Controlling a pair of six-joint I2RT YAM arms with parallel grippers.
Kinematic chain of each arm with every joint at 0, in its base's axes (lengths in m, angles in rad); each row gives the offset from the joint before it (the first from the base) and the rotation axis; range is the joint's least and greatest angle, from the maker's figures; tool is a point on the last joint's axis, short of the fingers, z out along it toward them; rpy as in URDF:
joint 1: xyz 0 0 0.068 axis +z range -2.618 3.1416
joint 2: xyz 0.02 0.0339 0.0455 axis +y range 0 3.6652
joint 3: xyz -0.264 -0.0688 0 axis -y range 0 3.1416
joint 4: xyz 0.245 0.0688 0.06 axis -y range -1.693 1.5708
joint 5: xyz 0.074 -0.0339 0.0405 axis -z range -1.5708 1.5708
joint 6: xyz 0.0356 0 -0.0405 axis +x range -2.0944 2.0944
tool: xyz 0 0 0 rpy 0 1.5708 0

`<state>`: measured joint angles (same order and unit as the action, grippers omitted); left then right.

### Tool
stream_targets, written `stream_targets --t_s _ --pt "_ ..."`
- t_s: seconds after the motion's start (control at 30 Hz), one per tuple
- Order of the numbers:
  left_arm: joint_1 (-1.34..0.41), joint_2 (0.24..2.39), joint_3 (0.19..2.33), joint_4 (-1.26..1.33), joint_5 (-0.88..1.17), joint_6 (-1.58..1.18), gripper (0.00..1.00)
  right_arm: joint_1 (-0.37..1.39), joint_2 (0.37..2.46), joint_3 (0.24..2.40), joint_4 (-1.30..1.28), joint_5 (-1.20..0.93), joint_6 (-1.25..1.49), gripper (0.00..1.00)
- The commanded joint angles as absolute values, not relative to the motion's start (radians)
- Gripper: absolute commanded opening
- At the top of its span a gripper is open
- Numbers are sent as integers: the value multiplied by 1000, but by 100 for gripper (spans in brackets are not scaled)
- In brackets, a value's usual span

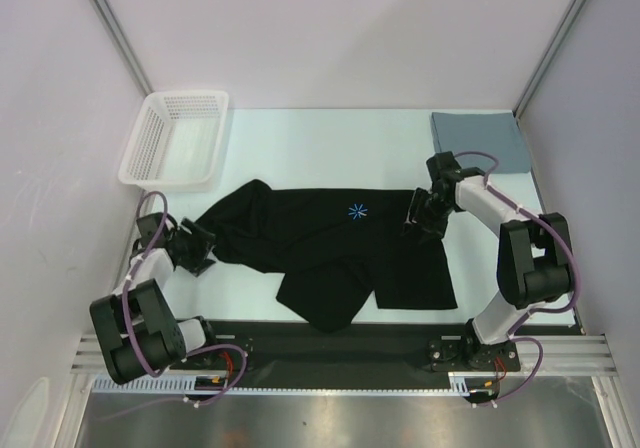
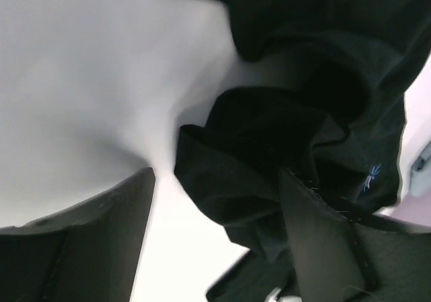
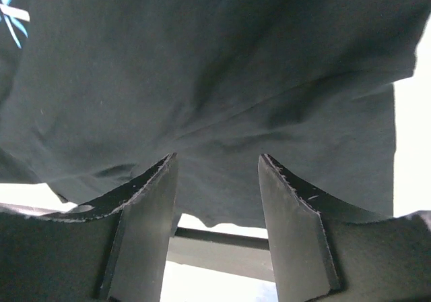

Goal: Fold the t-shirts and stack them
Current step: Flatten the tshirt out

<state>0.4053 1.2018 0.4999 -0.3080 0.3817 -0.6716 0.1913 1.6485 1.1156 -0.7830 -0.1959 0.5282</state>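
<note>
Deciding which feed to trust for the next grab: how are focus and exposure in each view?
Top external: sharp, evenly lit, though the black shirt hides its folds. Left wrist: background blown out white, shirt and left gripper soft. Right wrist: shirt fairly sharp, right gripper dark, glare at the right edge.

One high overhead view, two wrist views close against the shared black shirt (image 1: 330,238)

Bright, even light; top view sharp. The left wrist view blurs close up, the large black cloth t-shirt (image 2: 296,113) nearly detailless.
</note>
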Motion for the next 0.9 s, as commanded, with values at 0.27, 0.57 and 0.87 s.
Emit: stream_targets --t_s 0.27,0.57,0.87 --pt "407 883 370 -339 561 -759 0 213 1796 1105 -670 84 624 40" --pt "270 804 512 -621 471 -793 0 95 1933 1150 -687 250 594 32" --pt "-102 569 540 -584 348 -1095 0 -159 1905 1192 -724 325 572 32"
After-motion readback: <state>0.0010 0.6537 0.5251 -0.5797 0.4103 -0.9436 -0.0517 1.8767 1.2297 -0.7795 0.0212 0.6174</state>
